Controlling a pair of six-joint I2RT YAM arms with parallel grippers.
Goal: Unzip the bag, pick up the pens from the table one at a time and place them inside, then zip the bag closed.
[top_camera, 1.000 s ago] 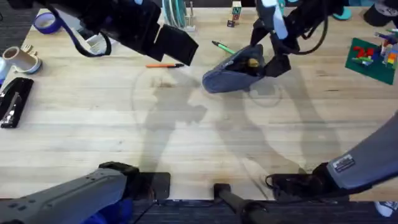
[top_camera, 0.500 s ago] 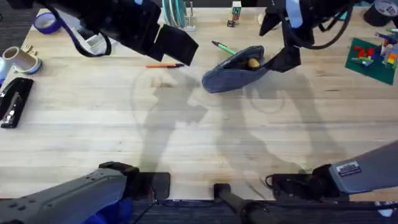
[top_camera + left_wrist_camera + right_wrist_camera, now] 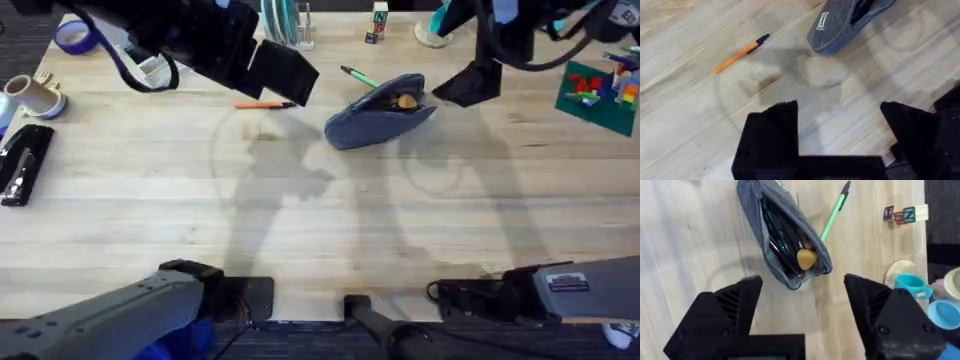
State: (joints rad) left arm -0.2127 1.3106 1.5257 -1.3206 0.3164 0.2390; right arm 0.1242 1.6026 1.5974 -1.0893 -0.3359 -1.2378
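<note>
The grey-blue bag [image 3: 380,112] lies unzipped at the back middle of the table [image 3: 320,220], with a yellow item and dark items showing in its mouth. The orange pen [image 3: 265,104] lies to its left, and the green pen [image 3: 358,76] lies just behind it. My left gripper [image 3: 285,68] hovers open above the orange pen, which sits ahead of it in the left wrist view [image 3: 740,52] with the bag [image 3: 847,22] beyond. My right gripper [image 3: 468,84] hangs open just right of the bag. In the right wrist view the bag [image 3: 785,240] and the green pen [image 3: 834,212] lie ahead of the open gripper [image 3: 802,295].
A black stapler [image 3: 25,160], a tape roll [image 3: 30,92] and blue tape [image 3: 72,38] sit at the left edge. A green brick plate [image 3: 600,90] lies at the far right. Letter blocks [image 3: 378,25] and cups [image 3: 910,282] stand along the back edge.
My right gripper has drawn away from the bag's right end, moving right and toward the back. The bag stays open. The left arm and both pens have not moved.
</note>
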